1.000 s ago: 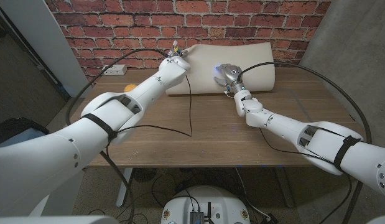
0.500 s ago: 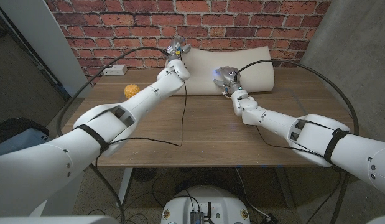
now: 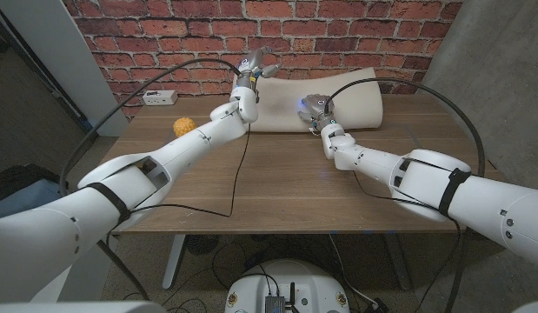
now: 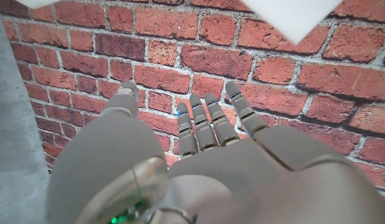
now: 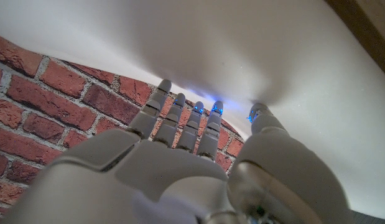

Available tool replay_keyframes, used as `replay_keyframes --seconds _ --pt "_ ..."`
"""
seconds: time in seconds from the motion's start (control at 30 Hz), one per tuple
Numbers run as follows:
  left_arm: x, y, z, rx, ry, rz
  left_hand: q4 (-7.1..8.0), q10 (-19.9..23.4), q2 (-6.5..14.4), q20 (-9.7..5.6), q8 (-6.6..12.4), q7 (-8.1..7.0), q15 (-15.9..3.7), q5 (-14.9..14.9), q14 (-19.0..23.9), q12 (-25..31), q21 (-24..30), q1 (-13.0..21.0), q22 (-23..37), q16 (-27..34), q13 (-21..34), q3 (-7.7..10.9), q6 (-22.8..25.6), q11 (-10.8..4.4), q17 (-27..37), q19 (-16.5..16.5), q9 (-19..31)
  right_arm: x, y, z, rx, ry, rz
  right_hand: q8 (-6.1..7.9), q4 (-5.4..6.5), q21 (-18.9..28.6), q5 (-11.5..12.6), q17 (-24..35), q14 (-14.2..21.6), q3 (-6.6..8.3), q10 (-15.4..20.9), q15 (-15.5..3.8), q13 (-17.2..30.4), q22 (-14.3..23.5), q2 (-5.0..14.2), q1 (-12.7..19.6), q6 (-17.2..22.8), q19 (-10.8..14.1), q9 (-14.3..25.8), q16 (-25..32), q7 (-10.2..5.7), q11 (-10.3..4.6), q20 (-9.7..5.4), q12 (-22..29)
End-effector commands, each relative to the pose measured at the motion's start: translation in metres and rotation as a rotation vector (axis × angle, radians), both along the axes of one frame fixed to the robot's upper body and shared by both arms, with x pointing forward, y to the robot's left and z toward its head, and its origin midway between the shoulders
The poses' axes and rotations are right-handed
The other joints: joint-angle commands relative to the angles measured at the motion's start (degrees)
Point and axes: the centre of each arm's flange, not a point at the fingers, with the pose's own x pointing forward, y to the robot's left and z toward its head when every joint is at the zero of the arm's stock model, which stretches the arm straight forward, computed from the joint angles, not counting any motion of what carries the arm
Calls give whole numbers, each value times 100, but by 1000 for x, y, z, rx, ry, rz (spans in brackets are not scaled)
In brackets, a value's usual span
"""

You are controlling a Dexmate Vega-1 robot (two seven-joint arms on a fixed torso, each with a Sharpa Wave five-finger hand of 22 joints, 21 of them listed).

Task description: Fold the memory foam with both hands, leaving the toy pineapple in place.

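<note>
Nearest on the desk [image 3: 277, 187], a wide stretch of bare wood is crossed by both arms and by a black cable [image 3: 238, 174] slack under the left arm. A snag could be caused by that cable if the left arm is swung back low. Farther out, at about ten o'clock from the desk's middle, the toy pineapple [image 3: 182, 126] is seen standing apart from the foam and from both arms; it could be knocked out of place by the left forearm, which passes just beside it, should that arm drop or sweep outward. Beyond it, at twelve o'clock, the memory foam [image 3: 355, 100] lies along the far edge against the brick wall [image 3: 164, 35], unfolded. The right hand [image 3: 314, 109] is pressed against the foam's near face with fingers extended and spread; in the right wrist view the fingertips [image 5: 198, 109] are seen touching the white surface, nothing being clasped. A weak purchase is judged likely, so the foam may slip or spring back. The left hand [image 3: 251, 69] is held at the foam's left end, raised, fingers spread and empty; in the left wrist view its fingers [image 4: 208, 118] are pointed at the brick. If only one side is lifted, a skewed fold could result.
</note>
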Motion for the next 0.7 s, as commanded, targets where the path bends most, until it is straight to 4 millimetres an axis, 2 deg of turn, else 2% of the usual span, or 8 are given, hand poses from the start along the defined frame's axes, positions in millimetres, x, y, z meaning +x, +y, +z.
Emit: replay_keyframes --seconds 0.03,0.23,0.33,0.57,0.7 --pt "-3 -4 -14 326 143 62 -39 -96 -201 64 -22 8 -78 83 -81 40 -28 5 3 32 -10 -99 -163 6 -7 127 0 4 3 3 2 27 -8 21 -10 7 -29 7 -23 -35 -31 -520 0 23 12 -36 -16 -35 8 -4 38 -16 -12 -8" --pt "-2 -10 -20 463 240 133 -83 -222 -324 232 -1 44 41 153 -154 40 -83 16 1 35 -40 -194 -301 46 -15 157 -15 4 4 5 3 28 -9 18 -20 6 -30 3 -32 -43 -35 -513 0 23 14 -33 -30 -38 8 -7 44 -2 -15 -5" --pt "-3 -14 -26 516 237 166 -121 -360 -389 468 24 57 131 212 -231 34 -159 66 2 31 -64 -256 -353 41 -17 108 -23 4 4 5 -2 27 -9 16 -27 5 -31 0 -37 -46 -48 -511 0 24 17 -31 -38 -41 8 -10 45 -26 -16 -8" --pt "-7 -17 -34 567 234 214 -177 -625 -429 563 -2 24 222 300 -496 7 -264 196 2 -12 -107 -318 -579 69 -18 59 -37 5 4 5 -7 45 -8 12 -31 5 -32 -3 -42 -55 -49 -513 0 24 23 -37 -57 -44 9 -12 59 -1 -13 -4" --pt "-10 -16 -40 581 230 234 -201 -760 -469 527 -21 -48 215 350 -580 1 -303 263 -4 -7 -150 -373 -743 52 -28 115 -53 6 3 6 -5 47 -7 12 -38 3 -32 -5 -39 -56 -56 -515 1 24 31 -33 -61 -50 9 -11 57 -13 -11 -4"
